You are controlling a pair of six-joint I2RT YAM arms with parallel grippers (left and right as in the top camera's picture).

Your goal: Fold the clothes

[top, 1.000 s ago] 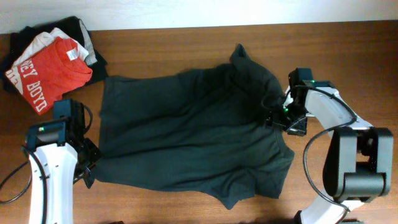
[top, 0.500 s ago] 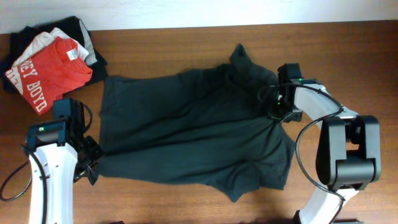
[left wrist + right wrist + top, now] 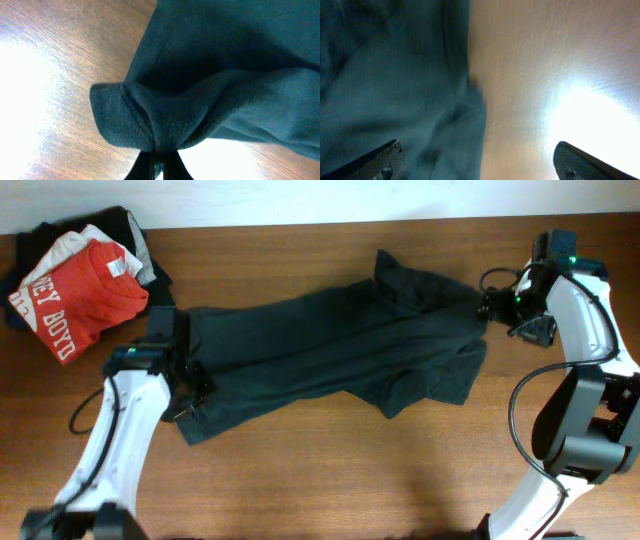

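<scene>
The left gripper, pinching the dark T-shirt by its hem, had dragged the once-flat shirt into a bunch. The right gripper had let go, jaws spread.

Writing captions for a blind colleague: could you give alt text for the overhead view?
A dark T-shirt lies stretched in a rumpled band across a wooden table, the jaws of the left arm pinching its left end and the right arm at its right end. A red T-shirt tops a pile at upper left.
</scene>
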